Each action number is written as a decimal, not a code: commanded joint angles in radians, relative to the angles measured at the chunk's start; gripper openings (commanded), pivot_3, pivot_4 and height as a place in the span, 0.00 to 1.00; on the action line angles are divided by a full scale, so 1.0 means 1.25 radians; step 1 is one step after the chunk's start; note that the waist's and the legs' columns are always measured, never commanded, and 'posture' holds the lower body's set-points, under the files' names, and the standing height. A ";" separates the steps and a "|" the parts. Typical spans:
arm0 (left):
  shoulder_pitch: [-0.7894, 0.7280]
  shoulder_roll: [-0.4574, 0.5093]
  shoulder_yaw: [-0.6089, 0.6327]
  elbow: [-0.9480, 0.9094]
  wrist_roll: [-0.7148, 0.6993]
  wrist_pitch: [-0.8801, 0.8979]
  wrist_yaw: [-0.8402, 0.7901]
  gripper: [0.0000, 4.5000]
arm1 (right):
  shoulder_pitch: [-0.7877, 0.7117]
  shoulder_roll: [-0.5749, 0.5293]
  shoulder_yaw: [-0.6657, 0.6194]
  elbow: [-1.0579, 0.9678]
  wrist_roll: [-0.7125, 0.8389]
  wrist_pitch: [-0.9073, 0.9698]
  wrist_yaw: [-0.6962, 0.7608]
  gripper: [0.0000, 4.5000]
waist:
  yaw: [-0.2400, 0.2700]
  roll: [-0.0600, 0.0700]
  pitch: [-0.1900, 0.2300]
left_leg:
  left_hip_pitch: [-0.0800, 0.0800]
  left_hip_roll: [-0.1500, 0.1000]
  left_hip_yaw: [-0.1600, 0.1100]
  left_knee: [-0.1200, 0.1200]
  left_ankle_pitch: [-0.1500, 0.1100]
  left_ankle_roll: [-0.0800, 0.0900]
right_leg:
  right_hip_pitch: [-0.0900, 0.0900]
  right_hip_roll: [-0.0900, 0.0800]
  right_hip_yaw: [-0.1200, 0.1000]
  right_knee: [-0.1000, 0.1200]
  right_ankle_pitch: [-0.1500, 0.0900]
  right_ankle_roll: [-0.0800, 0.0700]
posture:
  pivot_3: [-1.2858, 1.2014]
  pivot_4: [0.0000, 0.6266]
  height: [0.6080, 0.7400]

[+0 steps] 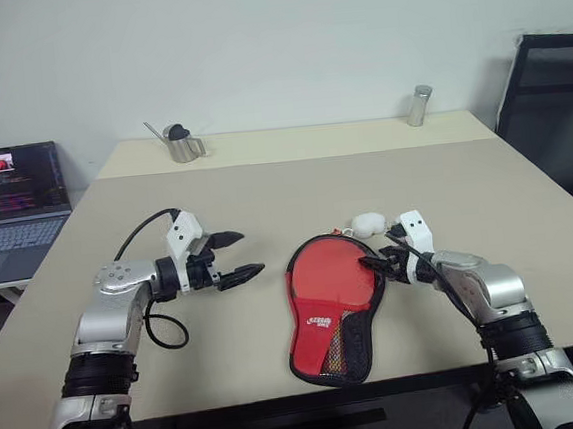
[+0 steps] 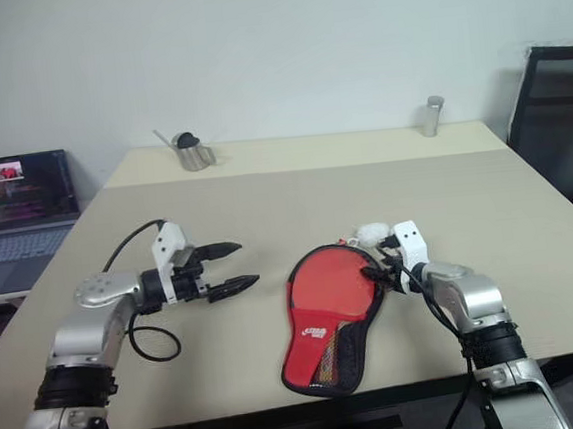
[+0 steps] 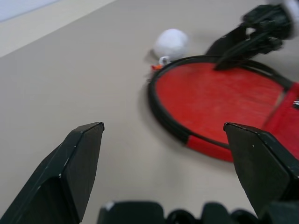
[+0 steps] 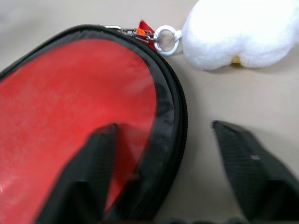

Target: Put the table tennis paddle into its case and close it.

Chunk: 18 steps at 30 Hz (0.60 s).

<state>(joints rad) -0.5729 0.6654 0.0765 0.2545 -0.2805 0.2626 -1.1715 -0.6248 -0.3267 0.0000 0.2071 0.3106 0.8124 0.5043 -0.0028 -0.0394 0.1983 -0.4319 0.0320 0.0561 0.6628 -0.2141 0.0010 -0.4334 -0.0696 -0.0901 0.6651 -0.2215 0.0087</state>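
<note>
Red case: the case [image 1: 332, 309] lies flat on the beige worktop [image 1: 265, 196], near the front edge, between the two arms.
Case rim: a black zip rim runs round the round end; the narrow end near the front edge is closed.
Paddle: the paddle sits in the case.
Pompom: a white fluffy pompom [image 4: 233, 32] lies on the worktop just beside the round end, joined to the zip by a small ring.
Left gripper: the left gripper [image 1: 232, 258] hangs over the worktop near the case, not touching it; its jaws are wide apart with nothing between them.
Right gripper: the right gripper [image 1: 383, 258] is at the round end; its jaws are apart, one finger [image 4: 88, 172] over the red face, the other out past the rim.
Back of worktop: a metal can [image 1: 182, 143] and a metal cup [image 1: 419, 106].
Side: a laptop [image 1: 13, 203] to the left, a black chair [image 1: 554, 111] to the right.
</note>
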 commanded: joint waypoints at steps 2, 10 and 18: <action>-0.021 0.028 0.008 -0.040 -0.023 0.017 -0.006 1.00 | -0.019 0.017 -0.039 0.013 0.035 0.016 0.006 0.40 | 0.000 0.000 0.000 | 0.000 0.000 0.000 0.000 0.000 0.000 | 0.000 0.000 0.000 0.000 0.000 0.000 | 0.52 0.24 1.00; -0.016 0.045 0.005 -0.059 -0.025 0.021 0.000 1.00 | -0.040 0.012 0.002 0.032 0.015 0.000 0.051 0.01 | -0.003 0.000 0.000 | 0.000 0.000 0.000 0.000 0.000 0.000 | 0.000 0.001 0.000 0.000 0.000 0.000 | 0.52 0.24 1.00; -0.008 0.046 0.001 -0.077 -0.022 0.030 0.001 1.00 | -0.116 0.023 0.067 0.114 -0.032 -0.094 0.120 0.01 | -0.023 0.000 0.000 | 0.001 0.001 0.001 0.000 0.000 0.000 | 0.000 0.001 0.001 0.000 0.000 0.000 | 0.52 0.24 1.00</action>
<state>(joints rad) -0.5748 0.7064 0.0741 0.1973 -0.2930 0.3004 -1.1689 -0.7320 -0.3077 0.0619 0.3414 0.2778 0.7448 0.6099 -0.0311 -0.0392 0.1984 -0.4311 0.0329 0.0572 0.6624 -0.2141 0.0010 -0.4339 -0.0675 -0.0887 0.6651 -0.2217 0.0088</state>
